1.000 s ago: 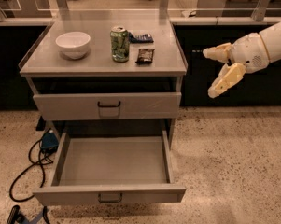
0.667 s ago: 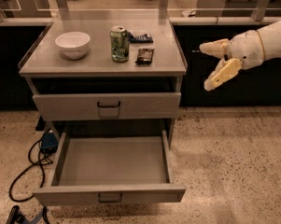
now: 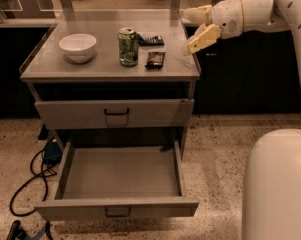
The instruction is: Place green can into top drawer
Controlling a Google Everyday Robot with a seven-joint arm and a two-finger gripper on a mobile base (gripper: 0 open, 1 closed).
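Closer now, tool (image 3: 186,33) gapes wide (empty) right of green can (image 3: 128,46).

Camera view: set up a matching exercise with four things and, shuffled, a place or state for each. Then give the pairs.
Things:
1. green can
2. white bowl
3. lower drawer
4. gripper

Places or states:
A. pulled far out
B. open, in the air by the right edge of the cabinet top as pictured
C. upright, middle of the cabinet top
D. on the cabinet top, left end as pictured

Pairs: 1-C, 2-D, 3-A, 4-B.
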